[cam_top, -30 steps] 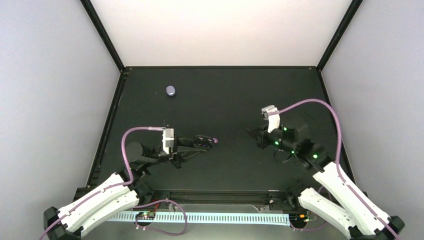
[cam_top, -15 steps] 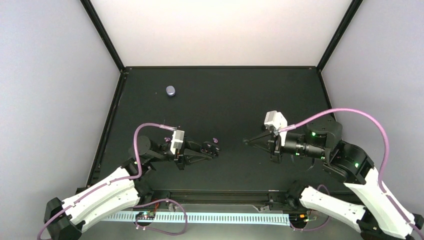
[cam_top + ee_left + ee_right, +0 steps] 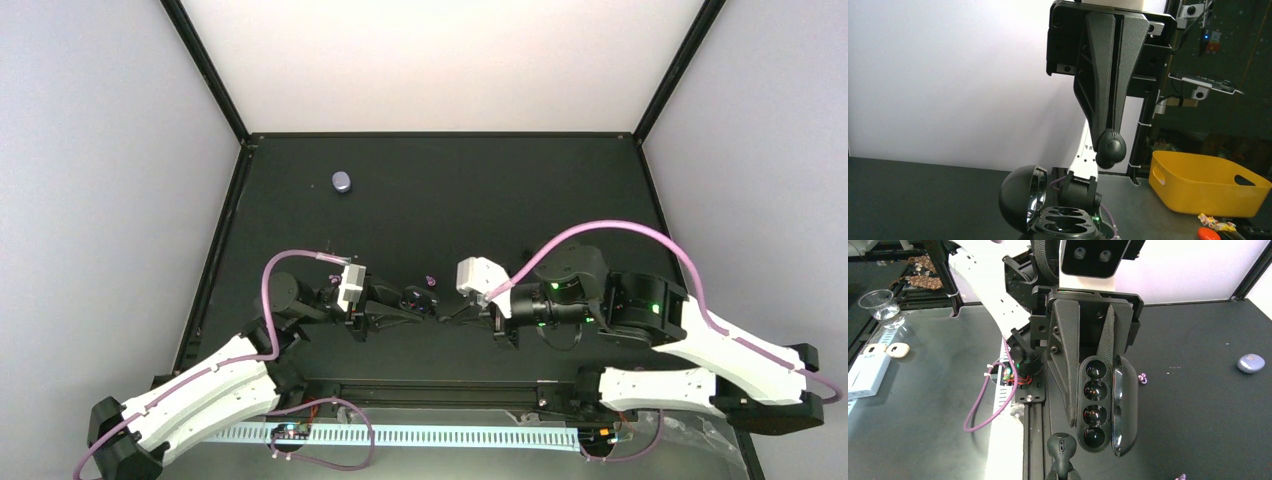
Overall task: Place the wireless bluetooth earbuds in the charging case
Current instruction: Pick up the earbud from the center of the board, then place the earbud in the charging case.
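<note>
Lid open, a black oval holder (image 3: 1096, 407) is pinched by the left claw (image 3: 411, 298), seemingly presented to the pressed-together right claw (image 3: 447, 314), which holds a black earbud; another earbud (image 3: 431, 281) lies just beside it, and the lavender charging case (image 3: 342, 181) sits near the far-left corner of the desk (image 3: 480, 190).

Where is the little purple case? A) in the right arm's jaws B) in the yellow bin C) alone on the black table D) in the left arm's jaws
C: the charging case sits alone toward the far left corner of the table; the left jaws are shut on a black case instead.
</note>
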`<state>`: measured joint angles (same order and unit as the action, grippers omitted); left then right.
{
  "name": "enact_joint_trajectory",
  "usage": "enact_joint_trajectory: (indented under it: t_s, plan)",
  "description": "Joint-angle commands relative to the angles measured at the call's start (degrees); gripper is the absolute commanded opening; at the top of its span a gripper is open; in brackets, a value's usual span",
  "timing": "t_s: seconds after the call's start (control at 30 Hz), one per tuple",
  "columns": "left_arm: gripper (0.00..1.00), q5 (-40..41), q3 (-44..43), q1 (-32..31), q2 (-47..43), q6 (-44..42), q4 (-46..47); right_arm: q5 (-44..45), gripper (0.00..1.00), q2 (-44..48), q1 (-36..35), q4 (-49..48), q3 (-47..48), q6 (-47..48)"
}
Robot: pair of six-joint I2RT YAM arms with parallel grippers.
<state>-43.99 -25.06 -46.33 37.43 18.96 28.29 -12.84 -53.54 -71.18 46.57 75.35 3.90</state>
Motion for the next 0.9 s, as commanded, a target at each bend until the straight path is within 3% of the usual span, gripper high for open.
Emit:
enact_joint_trajectory:
  t_s: [0.0,0.87]
  plan:
    - [0.02,-2.3,-2.2,-0.7,-1.0,-1.3,0.6,1.7,0.01,-1.3,-1.6,-2.5,1.2,1.2]
    - [0.01,-3.8,-2.2,-1.9,-1.2,-1.3,1.1,2.2,0.01,-4.9,-1.8,-3.5,0.9,1.5]
